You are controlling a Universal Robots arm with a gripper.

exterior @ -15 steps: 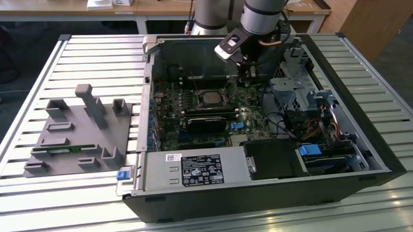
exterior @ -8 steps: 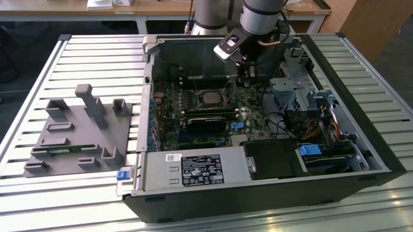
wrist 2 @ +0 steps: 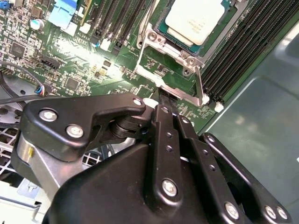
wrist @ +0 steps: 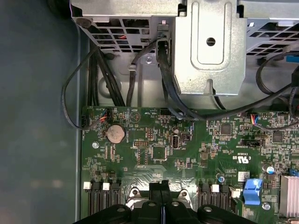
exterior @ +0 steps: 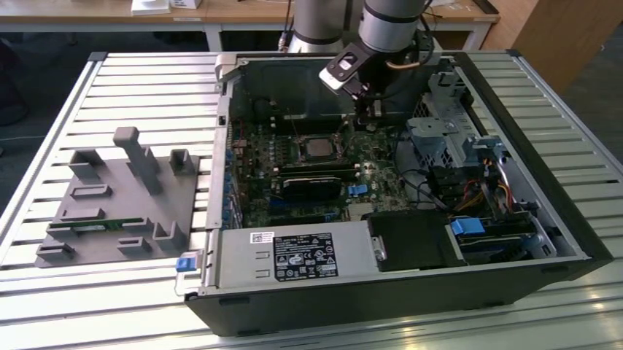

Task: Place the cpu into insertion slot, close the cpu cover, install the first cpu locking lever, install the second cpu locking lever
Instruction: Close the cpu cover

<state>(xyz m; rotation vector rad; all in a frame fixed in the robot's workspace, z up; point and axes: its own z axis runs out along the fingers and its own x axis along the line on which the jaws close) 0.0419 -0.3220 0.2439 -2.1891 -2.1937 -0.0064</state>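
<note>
On the board (wrist 2: 74, 56) beside the closed cover (wrist 2: 156, 41), gripper (wrist 2: 164, 100) is clenched on nothing, tips near a lever (wrist 2: 200, 84); cpu (wrist 2: 194, 18) sits inside the cover window. Best to push lever slow, don't scrape board.

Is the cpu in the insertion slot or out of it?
In: in the second wrist view the cpu lies flat inside the insertion slot, its metal rim around it.

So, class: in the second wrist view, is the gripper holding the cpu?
No: the cpu lies in the slot, apart from the gripper.
</note>
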